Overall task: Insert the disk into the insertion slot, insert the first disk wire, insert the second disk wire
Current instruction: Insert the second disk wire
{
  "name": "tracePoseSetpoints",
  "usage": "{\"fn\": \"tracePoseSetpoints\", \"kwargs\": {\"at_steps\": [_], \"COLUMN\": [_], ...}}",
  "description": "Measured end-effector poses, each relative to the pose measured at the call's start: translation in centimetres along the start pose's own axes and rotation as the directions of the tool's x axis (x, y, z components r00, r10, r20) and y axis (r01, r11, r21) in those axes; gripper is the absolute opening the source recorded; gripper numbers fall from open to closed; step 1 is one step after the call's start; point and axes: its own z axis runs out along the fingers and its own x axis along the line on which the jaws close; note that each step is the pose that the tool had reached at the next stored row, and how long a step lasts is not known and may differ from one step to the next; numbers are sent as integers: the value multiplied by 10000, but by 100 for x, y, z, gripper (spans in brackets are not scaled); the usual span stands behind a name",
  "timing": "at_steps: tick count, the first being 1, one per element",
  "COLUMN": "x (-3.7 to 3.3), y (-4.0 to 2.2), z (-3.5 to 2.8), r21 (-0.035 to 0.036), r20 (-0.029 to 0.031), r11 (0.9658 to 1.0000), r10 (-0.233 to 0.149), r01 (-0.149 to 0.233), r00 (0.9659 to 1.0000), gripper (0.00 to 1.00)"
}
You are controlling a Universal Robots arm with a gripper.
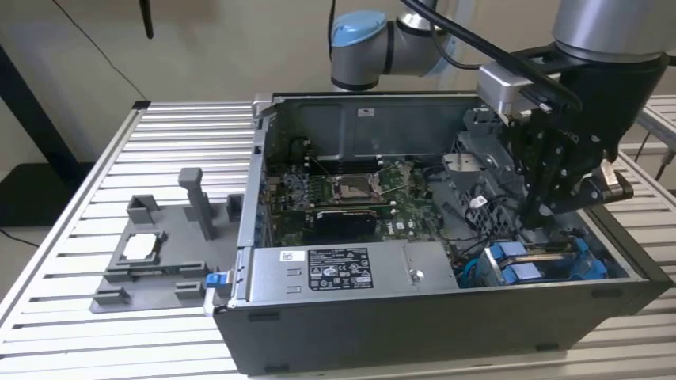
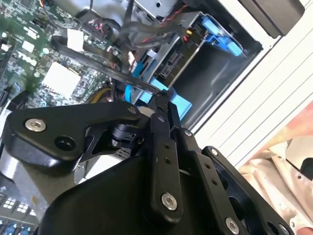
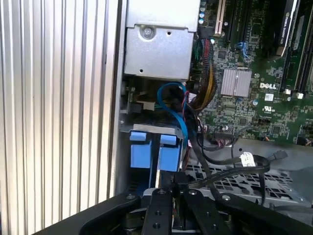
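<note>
The fingers (image 2: 161,115) are pressing together on a thin black wire (image 2: 124,78), the gripper (image 1: 549,207) hanging just above the disk (image 1: 541,261), which is sitting in the slot (image 1: 602,297).

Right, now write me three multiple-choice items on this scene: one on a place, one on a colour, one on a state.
1. Where does the grey fixture tray sit relative to the computer case?
A. On the exterior view's left of it
B. Inside it
C. On top of it

2. What colour are the plastic tabs below the gripper?
A. Red
B. Yellow
C. Blue

3. How is the computer case?
A. Closed by its panel
B. Open, motherboard exposed
C. Wrapped in plastic

Answers: 1 A, the tray lies on the slatted table beside the case; 2 C, the tabs are bright blue in all views; 3 B, the circuit board and cables are in plain sight.
</note>
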Motion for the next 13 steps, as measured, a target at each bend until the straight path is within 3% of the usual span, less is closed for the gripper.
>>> {"fn": "tracePoseSetpoints", "kwargs": {"at_steps": [5,11,12,13], "x": [89,93,94,95], "y": [-8,-9,-9,-8], "z": [11,11,11,13], "r21": [-35,-37,-37,-32], "r20": [2,4,11,71], "r11": [10000,10000,10000,10000], "r10": [-2,-3,-2,4], "r01": [2,3,2,-4], "r00": [10000,10000,10000,10000], "gripper": [16,16,16,16]}}
